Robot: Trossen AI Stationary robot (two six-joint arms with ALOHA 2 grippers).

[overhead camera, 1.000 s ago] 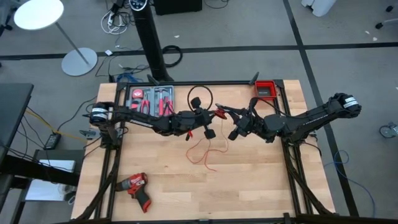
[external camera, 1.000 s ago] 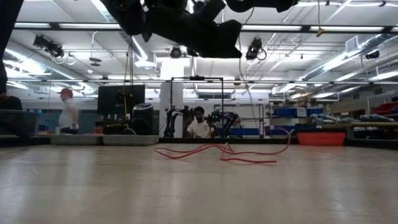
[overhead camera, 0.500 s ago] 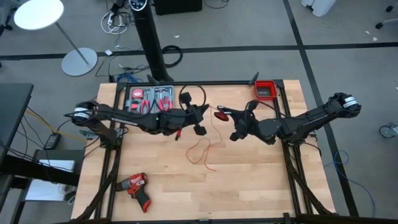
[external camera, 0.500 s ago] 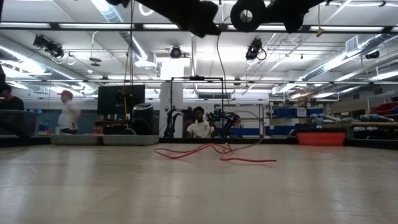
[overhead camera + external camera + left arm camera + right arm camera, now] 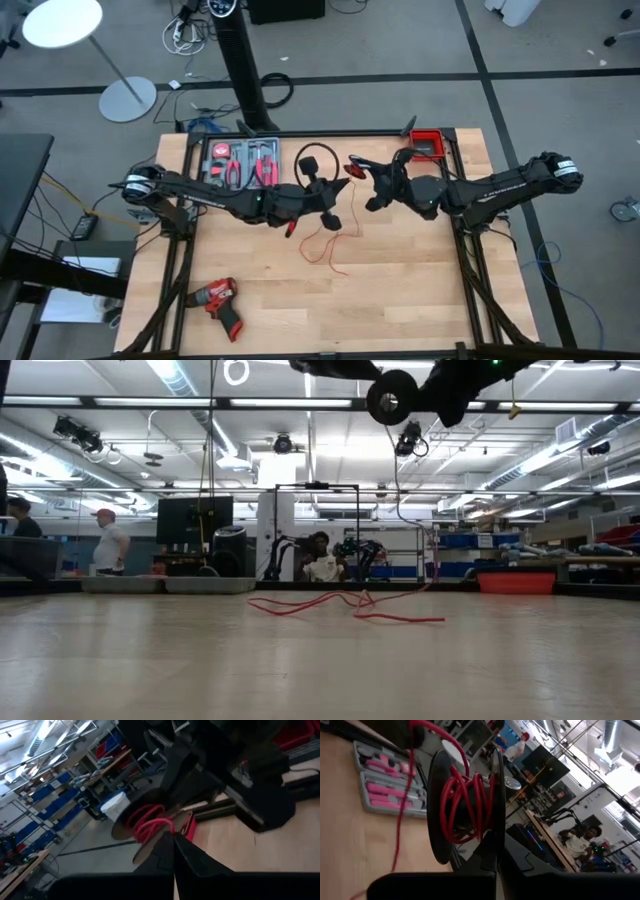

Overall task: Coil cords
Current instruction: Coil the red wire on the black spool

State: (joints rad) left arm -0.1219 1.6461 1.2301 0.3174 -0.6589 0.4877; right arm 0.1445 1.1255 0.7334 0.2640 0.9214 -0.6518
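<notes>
Trailing below right pincer (image 5: 368,196): red wire (image 5: 322,245)

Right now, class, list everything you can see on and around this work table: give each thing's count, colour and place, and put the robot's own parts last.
Red wire: one, bright red, loose on the table centre, partly wound on a spool.
Spool: one, black, held up by the right gripper.
Black cable: one, looped above the table near the far edge.
Tool tray: one, grey with red-handled tools, far left of the table.
Red bin: one, far right corner.
Drill: one, red and black, near left of the table.
Table: one, light wood.
Round pedestal table: one, white, beyond the table.
Left gripper: shut, mid-table.
Right gripper: shut on spool.
</notes>
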